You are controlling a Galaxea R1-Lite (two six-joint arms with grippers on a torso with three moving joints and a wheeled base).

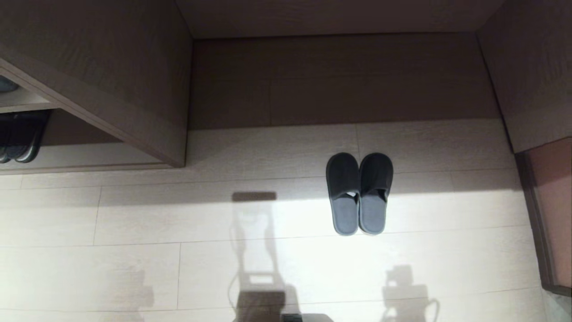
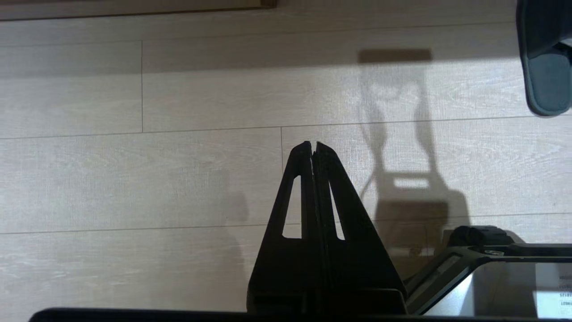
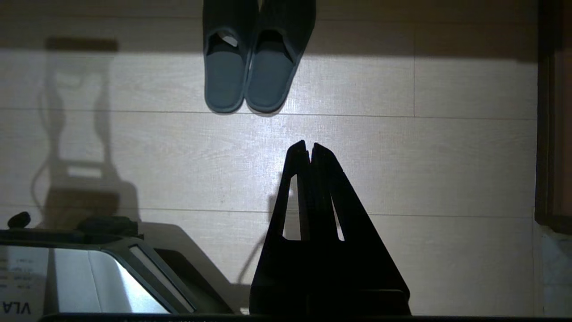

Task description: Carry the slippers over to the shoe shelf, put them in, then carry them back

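Apparently all of the carrying is done: the slippers (image 1: 359, 193) lie side by side, touching, on the pale plank floor (image 1: 134, 223), toes toward a wide floor-level recess (image 1: 339, 80). The shoe shelf (image 1: 85, 154) sits well apart at the robot's left, with a darker pair (image 1: 20, 136) already inside. Pick-up, carry, placing and return are all done, as I judge it. The left claw (image 2: 313, 144) hangs above bare floor, fingers pressed together, empty; the right claw (image 3: 309, 144) hovers near the slippers' heels, likewise closed on nothing. Count: two grey slippers, one darker pair, one shelf, two claws.
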